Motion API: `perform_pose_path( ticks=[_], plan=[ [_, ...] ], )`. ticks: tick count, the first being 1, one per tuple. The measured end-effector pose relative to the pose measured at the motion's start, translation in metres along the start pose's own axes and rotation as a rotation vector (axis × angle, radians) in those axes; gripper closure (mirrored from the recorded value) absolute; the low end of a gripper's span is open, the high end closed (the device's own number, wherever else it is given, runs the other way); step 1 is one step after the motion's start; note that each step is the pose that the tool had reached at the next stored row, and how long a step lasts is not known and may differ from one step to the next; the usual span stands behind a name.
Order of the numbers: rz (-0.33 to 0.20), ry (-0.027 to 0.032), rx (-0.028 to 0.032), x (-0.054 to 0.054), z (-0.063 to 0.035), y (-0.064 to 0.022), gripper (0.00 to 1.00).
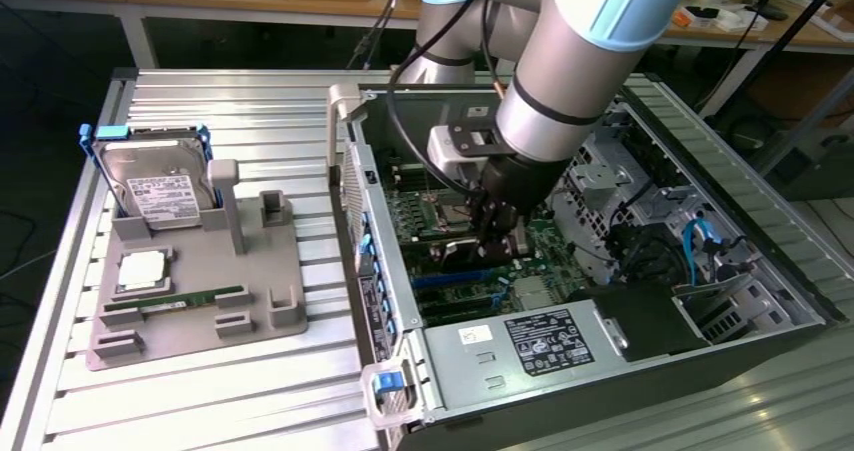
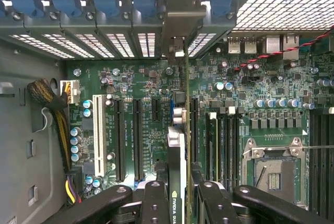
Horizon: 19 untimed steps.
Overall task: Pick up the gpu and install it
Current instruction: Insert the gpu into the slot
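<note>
Grey plastic first: at the exterior view's left the parts fixture (image 1: 200,291) is sitting on the slatted table, and it is carrying the hard drive (image 1: 158,193) upright and the memory stick (image 1: 180,299) lying flat in front of it. I am finding no card on it (so I am judging the pick-up as done).

Moving right, the open computer case (image 1: 787,301) is lying on its side and the arm is reaching down into it, with the gripper (image 1: 497,233) hanging low over the motherboard (image 1: 461,226).

In the wrist view the fingers (image 2: 155,203) are clamping the gpu (image 2: 177,156) between them. The card is standing on edge, its green board edge is facing the camera, and its silver bracket (image 2: 180,20) is lying against the slotted rear wall of the case. It is running along a dark expansion slot, well to the right of the white slot (image 2: 97,135).

Progress, as I am reading it: lifted, carried and lined up, so the install is well along. Whether the card's connector is seated in its slot I cannot tell, and the grip is not yet released.
</note>
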<state>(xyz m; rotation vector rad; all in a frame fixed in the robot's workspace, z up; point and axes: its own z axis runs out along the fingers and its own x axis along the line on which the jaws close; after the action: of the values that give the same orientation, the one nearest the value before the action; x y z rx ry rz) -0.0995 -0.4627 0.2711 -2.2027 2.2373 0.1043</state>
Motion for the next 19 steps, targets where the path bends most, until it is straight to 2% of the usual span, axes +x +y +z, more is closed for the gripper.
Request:
perform_pose_path(
  ticks=[19],
  plan=[
    [0.000,0.0000,0.0000,0.001,0.0125,-0.0001,0.73]
  ],
)
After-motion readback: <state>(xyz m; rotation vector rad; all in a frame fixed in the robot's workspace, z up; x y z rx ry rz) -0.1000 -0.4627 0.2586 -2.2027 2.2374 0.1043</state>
